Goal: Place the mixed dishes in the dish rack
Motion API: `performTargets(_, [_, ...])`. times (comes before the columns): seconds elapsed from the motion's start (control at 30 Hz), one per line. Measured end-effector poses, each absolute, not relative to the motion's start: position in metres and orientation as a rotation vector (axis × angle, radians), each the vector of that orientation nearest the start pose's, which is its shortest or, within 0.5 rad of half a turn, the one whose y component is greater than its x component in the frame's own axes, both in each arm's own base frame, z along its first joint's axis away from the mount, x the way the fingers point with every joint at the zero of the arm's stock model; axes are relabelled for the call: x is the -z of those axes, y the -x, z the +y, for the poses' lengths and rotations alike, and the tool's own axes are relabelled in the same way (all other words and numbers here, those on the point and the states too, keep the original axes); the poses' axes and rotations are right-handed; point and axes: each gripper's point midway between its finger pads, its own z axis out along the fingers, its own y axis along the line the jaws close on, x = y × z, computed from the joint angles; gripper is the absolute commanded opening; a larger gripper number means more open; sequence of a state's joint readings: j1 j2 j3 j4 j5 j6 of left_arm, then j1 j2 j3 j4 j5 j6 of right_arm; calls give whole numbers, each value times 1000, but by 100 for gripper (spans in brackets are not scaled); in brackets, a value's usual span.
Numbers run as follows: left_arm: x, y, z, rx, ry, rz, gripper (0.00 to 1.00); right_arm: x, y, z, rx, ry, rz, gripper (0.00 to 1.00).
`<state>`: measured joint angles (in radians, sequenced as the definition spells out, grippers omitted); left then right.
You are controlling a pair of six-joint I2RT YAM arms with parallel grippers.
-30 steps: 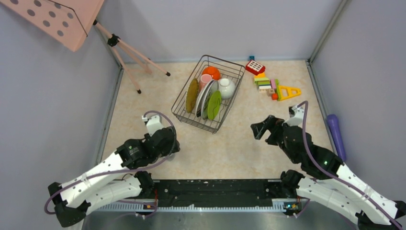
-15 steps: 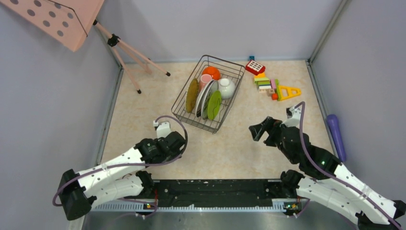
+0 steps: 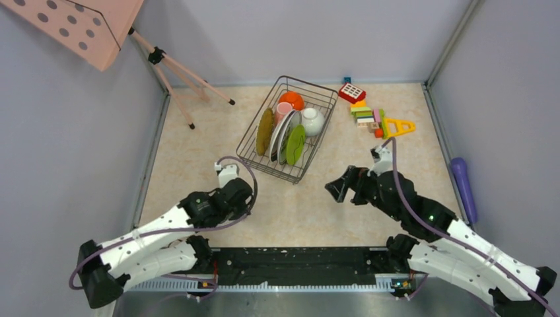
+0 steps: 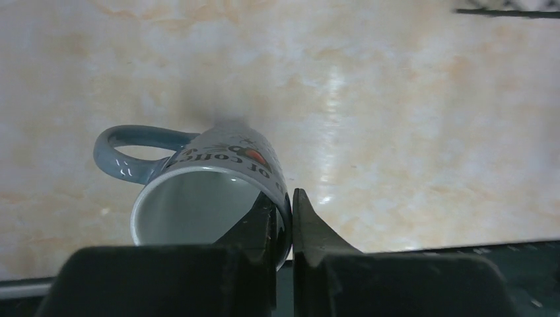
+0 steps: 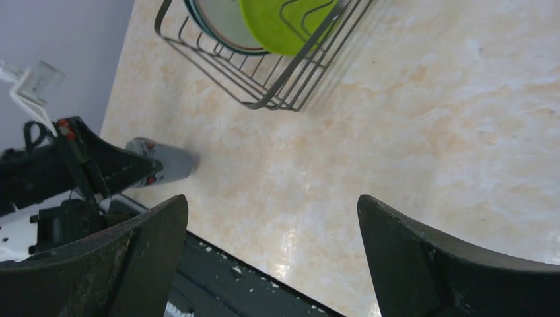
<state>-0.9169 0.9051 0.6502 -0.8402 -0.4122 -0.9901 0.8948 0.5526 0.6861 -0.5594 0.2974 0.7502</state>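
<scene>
Near the table's (image 3: 198,132) front edge the left gripper (image 4: 282,199) clamped an upright mug (image 4: 198,205) by its rim, likely to slip when lifted; the right gripper (image 5: 271,206) gaped.

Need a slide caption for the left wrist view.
Left gripper pinching the rim of a blue-handled mug standing on the marbled table.

The dish rack (image 3: 287,129) is sitting mid-way on the table (image 3: 198,152), with plates (image 3: 285,137) standing in it. The toy blocks (image 3: 376,119) are lying to its right, and a mug (image 4: 205,191) is standing before it, leftward.
</scene>
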Motion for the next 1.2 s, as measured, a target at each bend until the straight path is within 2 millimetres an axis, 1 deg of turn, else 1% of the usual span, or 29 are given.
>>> performTargets(0.1, [-113, -150, -155, 414, 183, 2470, 0, -204, -167, 201, -843, 46, 2104, 99])
performTargets(0.2, [-152, -147, -174, 657, 135, 2368, 0, -195, -157, 225, -969, 135, 2125, 99])
performTargets(0.3, [-186, -142, -190, 844, 71, 2277, 0, -192, -143, 246, -1132, 218, 2098, 99])
performTargets(0.4, [-209, -135, -212, 1016, -11, 2217, 0, -201, -131, 262, -1288, 273, 2043, 99])
performTargets(0.47, [-224, -129, -228, 1133, -78, 2176, 0, -211, -125, 271, -1384, 294, 1996, 99])
performTargets(0.57, [-244, -121, -248, 1275, -191, 2099, 0, -228, -119, 279, -1504, 266, 1952, 99])
performTargets(0.7, [-261, -112, -261, 1383, -326, 1995, 0, -250, -116, 281, -1639, 143, 1924, 99])
performTargets(0.8, [-270, -108, -267, 1417, -401, 1931, 0, -259, -114, 277, -1720, 17, 1924, 99])
performTargets(0.87, [-273, -107, -272, 1428, -447, 1905, 0, -263, -113, 275, -1777, -77, 1930, 99])
performTargets(0.97, [-275, -106, -277, 1441, -504, 1875, 0, -265, -113, 275, -1845, -200, 1964, 99])
performTargets(1.1, [-289, -105, -282, 1464, -558, 1782, 0, -263, -114, 279, -1923, -330, 1998, 99])
performTargets(1.2, [-296, -106, -283, 1463, -577, 1735, 0, -251, -115, 281, -1936, -414, 2048, 99])
